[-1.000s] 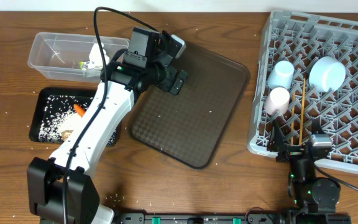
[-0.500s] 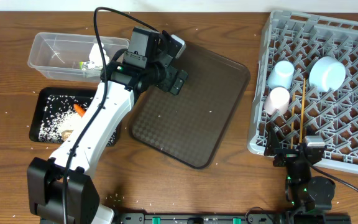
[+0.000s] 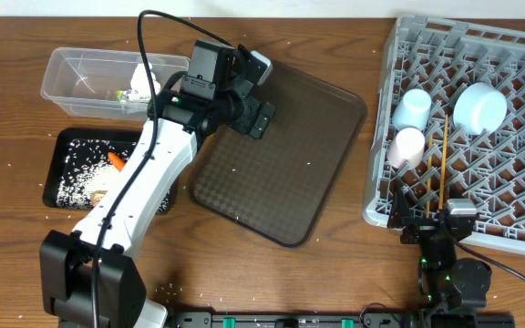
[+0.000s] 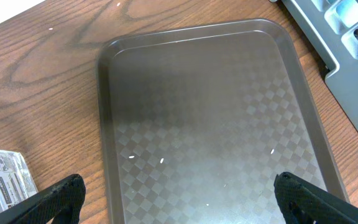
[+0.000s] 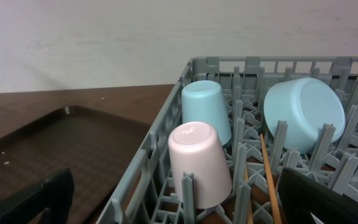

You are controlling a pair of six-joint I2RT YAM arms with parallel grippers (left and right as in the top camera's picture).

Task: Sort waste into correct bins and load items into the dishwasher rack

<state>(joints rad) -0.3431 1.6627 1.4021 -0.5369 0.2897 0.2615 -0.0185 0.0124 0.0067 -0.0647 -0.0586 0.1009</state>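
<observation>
Left gripper (image 3: 264, 91), jaws wide apart and empty, hovers over the brown tray (image 3: 281, 182). Right gripper (image 3: 431, 217), also spread open, sits at the near edge of the rack (image 3: 518, 173). The rack holds a pink cup (image 3: 406, 146), blue cup (image 3: 415, 107), bowl (image 3: 478, 107) and chopsticks (image 3: 443, 164). The carrot (image 3: 115, 161) lies in the black tray (image 3: 62, 146), the wrapper (image 3: 139, 87) in the tub (image 3: 71, 66).

The overhead camera is looking straight down from high above, taking in the whole wooden table (image 3: 7, 255), from the clear tub (image 3: 89, 82) on the left to the grey dishwasher rack (image 3: 509, 210) on the right. The left wrist camera is hovering close over the dark brown serving tray (image 4: 210, 124) and tilting downward, catching a corner of the rack at upper right. The right wrist camera is sitting low at the rack's near edge, facing almost level across it toward the pale wall (image 5: 104, 37), close to the pale pink cup (image 5: 197, 162). All three views are sharing tray and rack.
</observation>
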